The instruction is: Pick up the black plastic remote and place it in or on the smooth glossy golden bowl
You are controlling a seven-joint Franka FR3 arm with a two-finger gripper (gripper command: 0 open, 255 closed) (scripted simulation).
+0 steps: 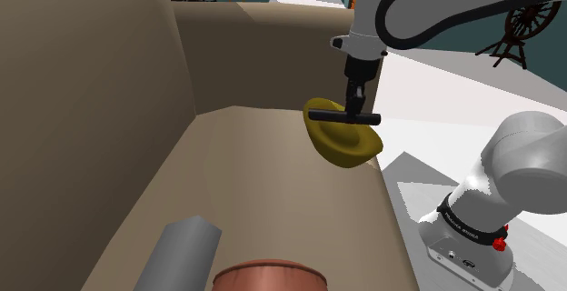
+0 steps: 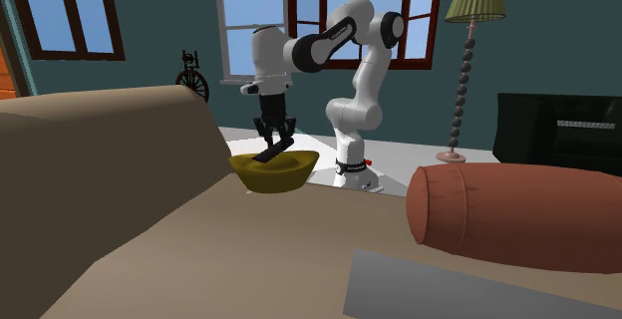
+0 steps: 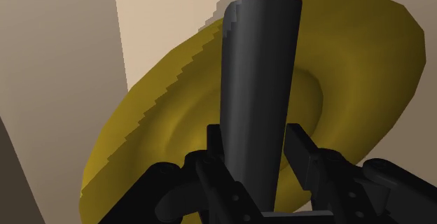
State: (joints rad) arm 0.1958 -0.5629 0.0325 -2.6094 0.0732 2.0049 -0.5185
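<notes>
My gripper point(image 1: 356, 109) is shut on the black remote point(image 1: 345, 116), which hangs tilted just above the golden bowl point(image 1: 343, 142). The bowl rests at the sofa seat's edge, on the shoulder view's right. In the second exterior view the gripper point(image 2: 271, 136) holds the remote point(image 2: 272, 153) tilted over the bowl point(image 2: 274, 172). In the wrist view the remote point(image 3: 259, 82) runs out from between the two fingers point(image 3: 302, 151), clasped on both sides. Behind it lies the glossy inside of the bowl point(image 3: 350, 61).
The beige sofa's backrest point(image 1: 82, 107) and armrest point(image 1: 254, 53) wall in the seat. A grey cylinder point(image 1: 177, 253) and a reddish-brown bolster point(image 2: 518, 212) lie at the seat's near end. The arm's base point(image 1: 463, 235) stands on the floor beside the sofa. A floor lamp point(image 2: 468, 58) is further off.
</notes>
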